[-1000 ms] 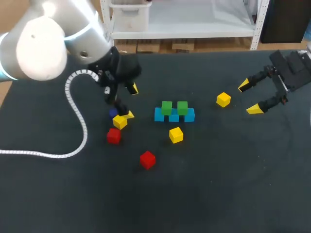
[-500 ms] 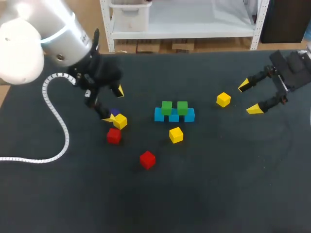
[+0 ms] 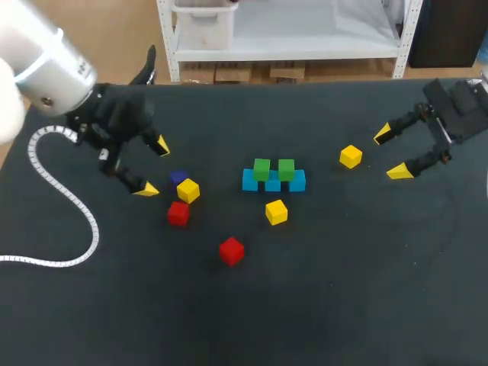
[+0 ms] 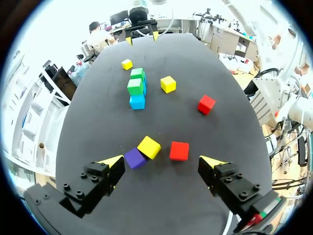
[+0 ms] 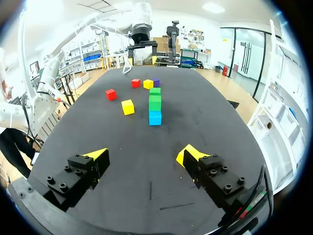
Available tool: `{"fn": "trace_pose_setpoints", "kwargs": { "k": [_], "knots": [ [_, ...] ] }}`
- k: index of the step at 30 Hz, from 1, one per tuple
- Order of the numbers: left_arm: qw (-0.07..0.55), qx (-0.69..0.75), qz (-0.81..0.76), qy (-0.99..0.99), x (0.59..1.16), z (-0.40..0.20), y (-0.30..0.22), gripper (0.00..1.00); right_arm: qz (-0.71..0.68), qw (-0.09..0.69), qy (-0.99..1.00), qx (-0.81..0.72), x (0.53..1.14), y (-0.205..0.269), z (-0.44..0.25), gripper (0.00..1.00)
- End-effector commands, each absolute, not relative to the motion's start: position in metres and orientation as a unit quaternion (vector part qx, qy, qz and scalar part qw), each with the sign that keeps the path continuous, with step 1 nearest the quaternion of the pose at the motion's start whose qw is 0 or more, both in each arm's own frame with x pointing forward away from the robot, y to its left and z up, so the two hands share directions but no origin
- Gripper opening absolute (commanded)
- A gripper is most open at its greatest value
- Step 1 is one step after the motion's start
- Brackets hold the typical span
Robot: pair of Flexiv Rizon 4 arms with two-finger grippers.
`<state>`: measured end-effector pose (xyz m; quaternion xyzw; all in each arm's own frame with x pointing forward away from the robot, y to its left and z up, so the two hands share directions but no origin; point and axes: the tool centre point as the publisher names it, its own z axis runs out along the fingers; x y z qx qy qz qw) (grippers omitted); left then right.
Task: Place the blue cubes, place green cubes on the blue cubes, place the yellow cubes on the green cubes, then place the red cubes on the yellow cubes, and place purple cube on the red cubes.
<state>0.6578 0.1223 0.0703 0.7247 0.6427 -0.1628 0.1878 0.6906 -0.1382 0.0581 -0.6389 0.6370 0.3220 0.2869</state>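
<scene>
Left tool (image 3: 153, 168) and right tool (image 3: 390, 154) both hang open-fingered, empty.

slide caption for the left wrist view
Open left hand, with purple cube, yellow cube and red cube just ahead.

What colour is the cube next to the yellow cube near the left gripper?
A purple cube; the left wrist view shows it best.
</scene>
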Motion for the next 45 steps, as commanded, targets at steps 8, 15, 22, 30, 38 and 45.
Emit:
{"fn": "trace_pose_setpoints", "kwargs": {
  "k": [8,15,22,30,38,45],
  "knots": [
    [0.201,0.729,-0.159,0.634,0.646,0.076,0.139,1.0,0.322,0.287,0.637,-0.639,0.691,-0.138,0.058,1.0],
    [0.201,0.729,-0.159,0.634,0.646,0.076,0.139,1.0,0.303,0.28,0.624,-0.663,0.683,-0.131,0.06,1.0],
    [0.201,0.729,-0.159,0.634,0.646,0.076,0.139,1.0,0.275,0.27,0.564,-0.731,0.645,-0.087,0.068,1.0],
    [0.201,0.729,-0.159,0.634,0.646,0.076,0.139,1.0,0.285,0.242,0.529,-0.762,0.617,-0.044,0.063,1.0],
    [0.201,0.729,-0.159,0.634,0.646,0.076,0.139,1.0,0.293,0.211,0.489,-0.794,0.61,-0.012,0.054,1.0],
    [0.201,0.729,-0.159,0.634,0.646,0.076,0.139,1.0,0.295,0.193,0.459,-0.815,0.611,0.011,0.041,1.0]
  ]
}}
